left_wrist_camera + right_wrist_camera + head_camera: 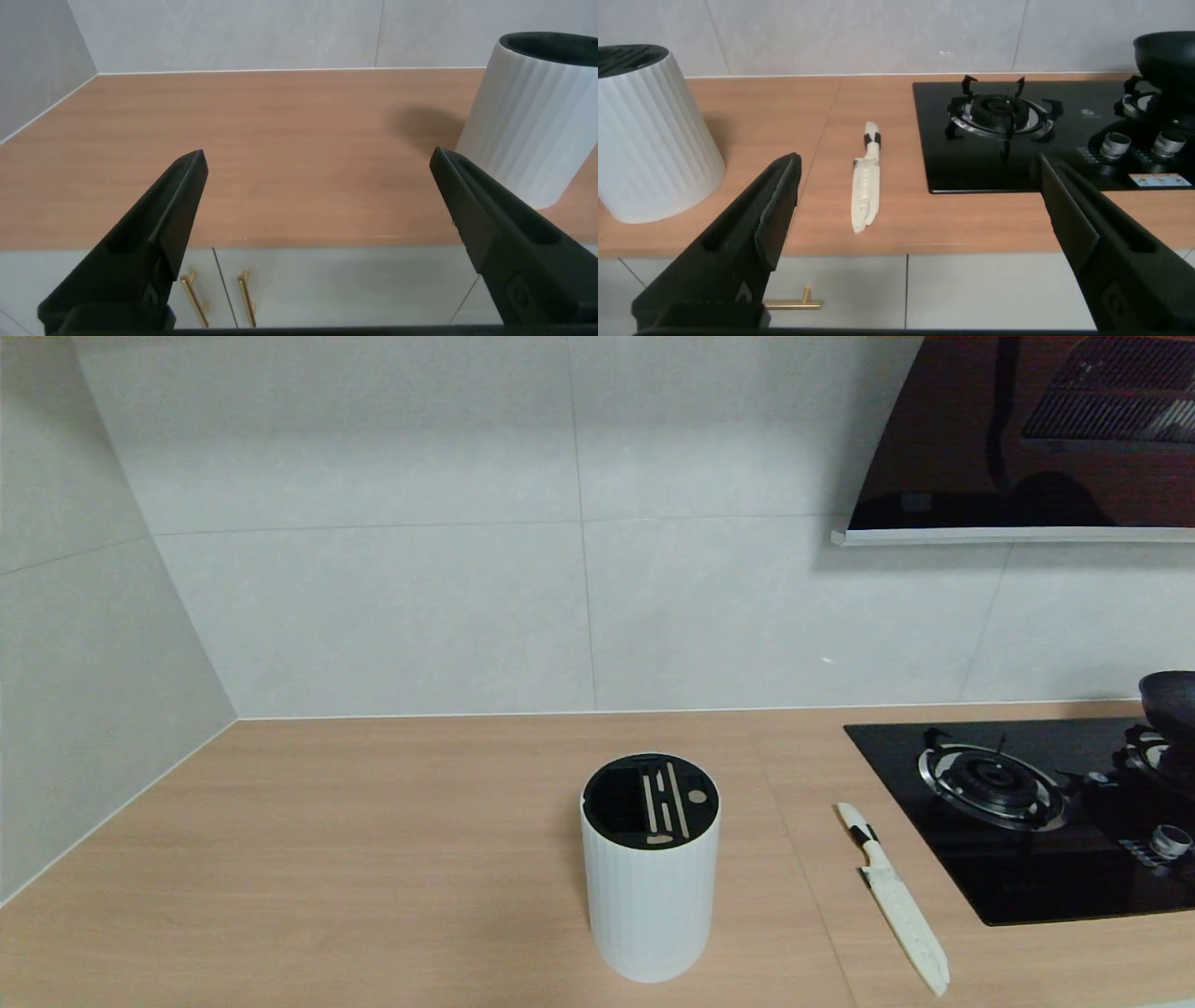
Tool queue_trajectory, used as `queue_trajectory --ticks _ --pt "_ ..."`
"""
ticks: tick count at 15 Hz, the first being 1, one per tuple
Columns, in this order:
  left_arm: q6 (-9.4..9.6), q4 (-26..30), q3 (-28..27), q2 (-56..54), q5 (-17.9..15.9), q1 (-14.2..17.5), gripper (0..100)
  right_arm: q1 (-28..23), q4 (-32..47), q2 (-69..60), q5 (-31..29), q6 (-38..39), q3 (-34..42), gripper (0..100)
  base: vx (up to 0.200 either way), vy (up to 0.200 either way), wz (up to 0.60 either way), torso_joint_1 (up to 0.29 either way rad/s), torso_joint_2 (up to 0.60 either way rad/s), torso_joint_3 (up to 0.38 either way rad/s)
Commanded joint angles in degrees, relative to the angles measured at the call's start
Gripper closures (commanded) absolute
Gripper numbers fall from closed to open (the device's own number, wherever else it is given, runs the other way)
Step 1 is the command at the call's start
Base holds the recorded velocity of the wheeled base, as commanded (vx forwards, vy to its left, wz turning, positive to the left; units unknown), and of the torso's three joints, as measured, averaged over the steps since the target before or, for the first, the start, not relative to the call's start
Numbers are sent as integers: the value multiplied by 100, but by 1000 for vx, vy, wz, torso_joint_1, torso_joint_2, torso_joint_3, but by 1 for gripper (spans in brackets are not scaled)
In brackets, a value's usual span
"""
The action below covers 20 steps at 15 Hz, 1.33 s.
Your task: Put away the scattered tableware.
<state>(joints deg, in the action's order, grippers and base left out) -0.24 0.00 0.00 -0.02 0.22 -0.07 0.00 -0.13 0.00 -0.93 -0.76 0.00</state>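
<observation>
On table [373, 859]: white knife [893, 896] lying flat between upright ribbed knife holder [651, 877] and gas hob [1018, 821], touching neither. Empty left gripper [318, 168] off table edge near holder, fingers [159, 233] spread wide. Empty right gripper [920, 168] facing knife, fingers [747, 233] spread wide.

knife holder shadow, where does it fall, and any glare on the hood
Left wrist view: the holder casts a soft, faint patch on the counter beside it. Head view: the glossy hood mirrors dark shapes, without a bright hotspot.
</observation>
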Motion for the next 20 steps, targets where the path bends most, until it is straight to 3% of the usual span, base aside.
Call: queue_trajectory --ticks 1,3,6,11,13,16,20 --pt "-2 0 0 2 4 -1 0 0 -4 0 -4 -12 0 0 0 0 0 0 0 0" --pt "-2 0 0 2 -4 -1 0 0 -66 0 -4 -4 -123 0 0 0 0 0 0 0" --pt "-2 0 0 2 -4 -1 0 53 180 334 119 76 -949 0 0 0 0 0 0 0" --pt "-2 0 0 2 4 -1 0 185 268 3454 1631 84 -1960 0 0 0 0 0 0 0" --pt "-2 0 0 2 -4 -1 0 475 268 4772 1604 155 -2408 0 0 0 0 0 0 0" --pt "-2 0 0 2 4 -1 0 844 119 6724 963 155 -3032 0 0 0 0 0 0 0" --pt "-2 0 0 2 4 -1 0 967 -1454 8851 849 172 -3120 0 0 0 0 0 0 0"
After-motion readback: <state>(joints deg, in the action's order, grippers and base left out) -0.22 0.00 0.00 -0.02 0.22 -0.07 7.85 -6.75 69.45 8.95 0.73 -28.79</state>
